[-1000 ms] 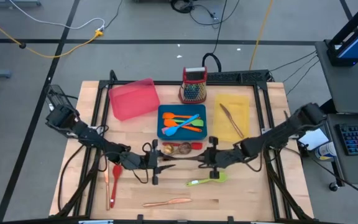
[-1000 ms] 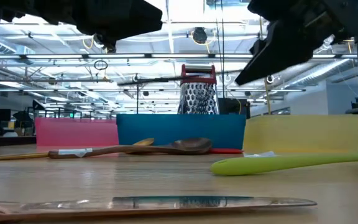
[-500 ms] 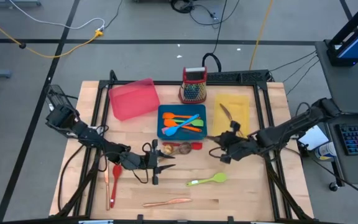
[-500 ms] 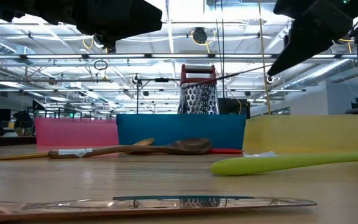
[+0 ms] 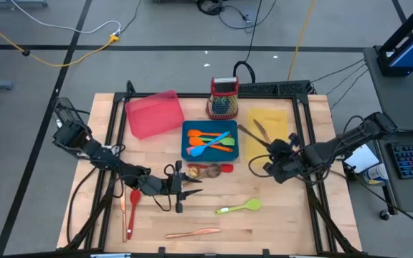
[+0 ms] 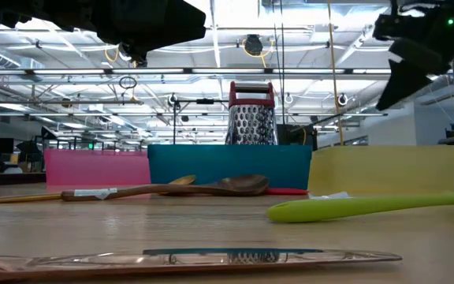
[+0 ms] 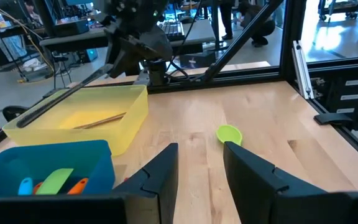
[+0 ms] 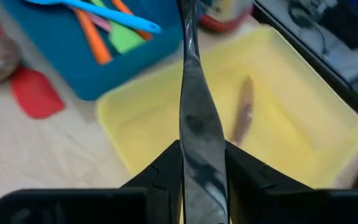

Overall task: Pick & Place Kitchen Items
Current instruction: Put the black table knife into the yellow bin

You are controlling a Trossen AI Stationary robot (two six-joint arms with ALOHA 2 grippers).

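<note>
The right arm's fingers [image 5: 267,148] have moved from the middle of the desk [image 5: 292,222] toward the right. They are clamped on a long dark steel utensil [image 8: 194,118], now over the yellow plastic tray [image 5: 282,118]. Dropping it in looks next. The left arm's fingers [image 5: 185,188] wait apart, lower left.

Bright even overhead light, soft short shadows on the wooden table [image 5: 278,215]. Low view: ceiling strip lights [image 6: 235,16] blow out white, arms show as black silhouettes, near copper knife [image 6: 187,259] blurred. Right wrist view is soft; steel utensil [image 8: 194,124] shows mottled reflections. Left wrist view is sharp, edges slightly bowed.
</note>
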